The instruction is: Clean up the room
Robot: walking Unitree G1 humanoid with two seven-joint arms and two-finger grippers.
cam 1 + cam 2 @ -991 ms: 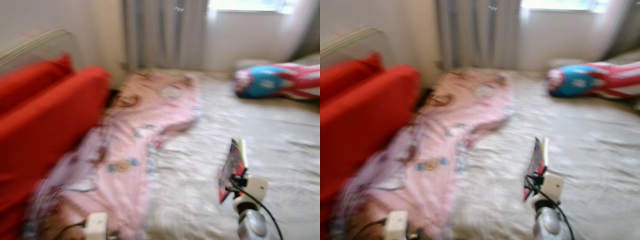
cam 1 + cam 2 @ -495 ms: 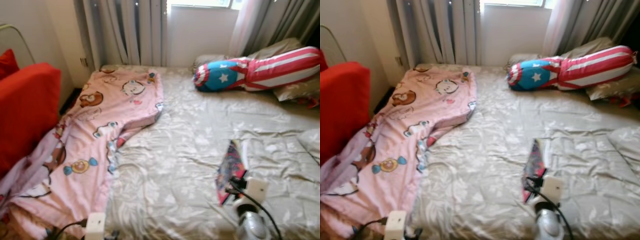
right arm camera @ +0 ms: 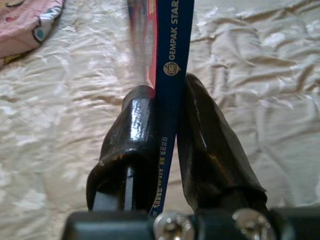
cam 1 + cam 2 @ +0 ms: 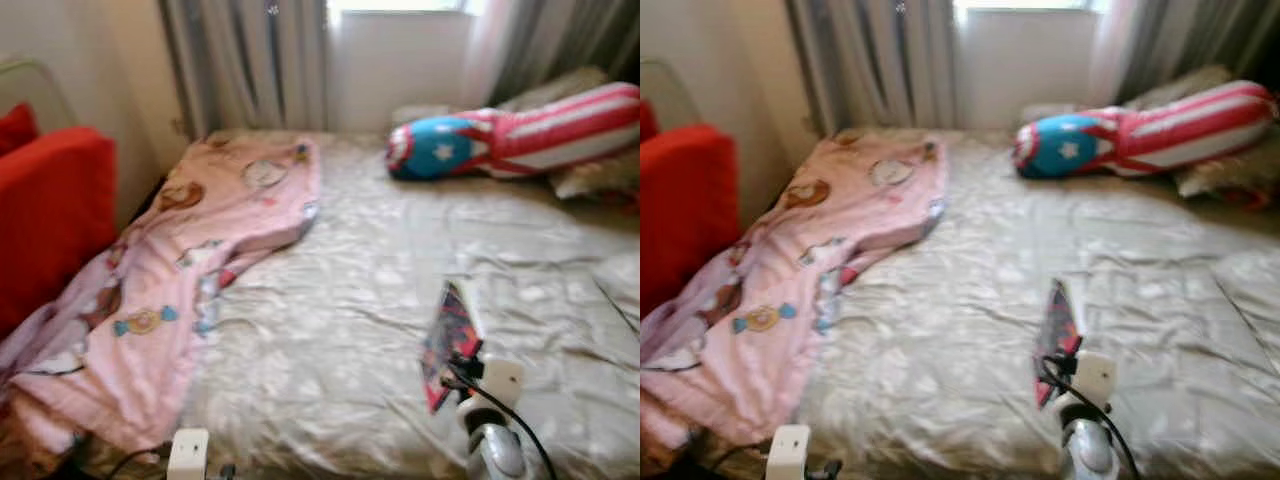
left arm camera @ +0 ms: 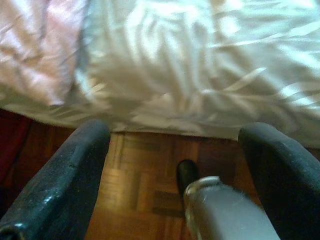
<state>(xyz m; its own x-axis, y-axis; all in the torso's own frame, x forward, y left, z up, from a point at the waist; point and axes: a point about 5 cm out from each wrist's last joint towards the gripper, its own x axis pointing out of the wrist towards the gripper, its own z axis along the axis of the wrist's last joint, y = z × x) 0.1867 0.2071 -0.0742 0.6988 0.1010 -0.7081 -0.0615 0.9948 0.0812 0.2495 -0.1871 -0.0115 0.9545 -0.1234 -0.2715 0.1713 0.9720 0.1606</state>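
Observation:
My right gripper [image 4: 455, 362] is shut on a thin colourful book [image 4: 450, 332], held upright above the near part of the bed [image 4: 340, 330]. In the right wrist view the book's blue spine [image 3: 172, 60] sits clamped between the two black fingers [image 3: 135, 145]. My left gripper [image 5: 175, 175] hangs open over the wooden floor [image 5: 145, 180] at the bed's near edge, with nothing between its fingers [image 5: 65, 185]. A pink cartoon-print blanket [image 4: 170, 280] lies crumpled along the bed's left side and spills over its edge.
A red sofa [image 4: 50, 220] stands left of the bed. A red, white and blue bolster pillow [image 4: 510, 140] and grey pillows [image 4: 590, 180] lie at the far right by the window. Grey curtains [image 4: 250, 65] hang behind the bed.
The camera swung right away from the red sofa, then settled. The right gripper still holds the book in the same pose.

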